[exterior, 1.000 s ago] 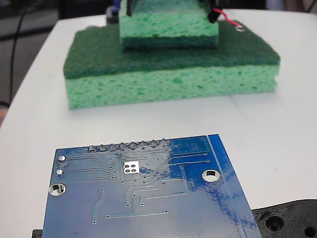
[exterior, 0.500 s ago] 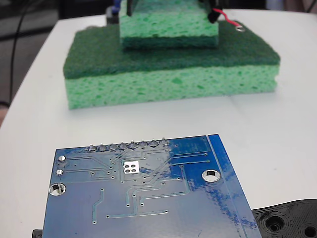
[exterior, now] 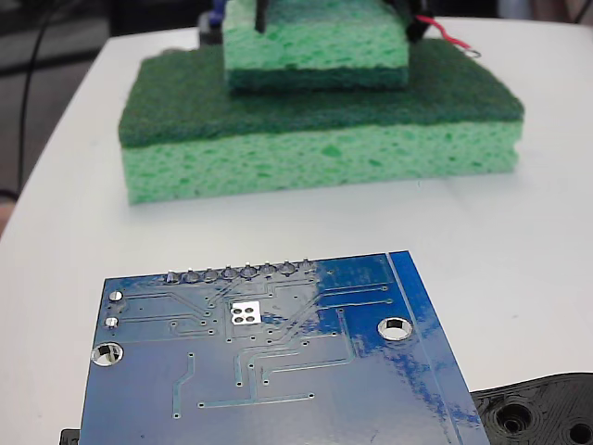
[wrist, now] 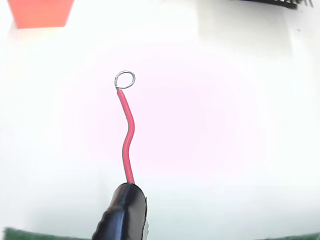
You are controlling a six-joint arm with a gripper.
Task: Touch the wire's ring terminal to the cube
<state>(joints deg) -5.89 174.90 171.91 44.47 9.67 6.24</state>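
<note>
I see the ring terminal [wrist: 125,79] hanging over bare table, well short of the orange cube [wrist: 42,13]; the gripper is closed on the red wire.

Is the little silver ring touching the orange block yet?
No. In the wrist view the ring terminal sits over bare white table, while the orange cube is far off in the top-left corner.

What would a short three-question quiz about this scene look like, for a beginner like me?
1. True or false: in the wrist view the ring terminal touches the orange block.
2. In the fixed view, what lies nearest the camera: (a) sponge, (b) blue circuit board, (c) wire?
3. What colour is the wire?

Key:
1. False; they are apart.
2. b, the blue circuit board; the green sponge lies behind it.
3. Red.
</note>
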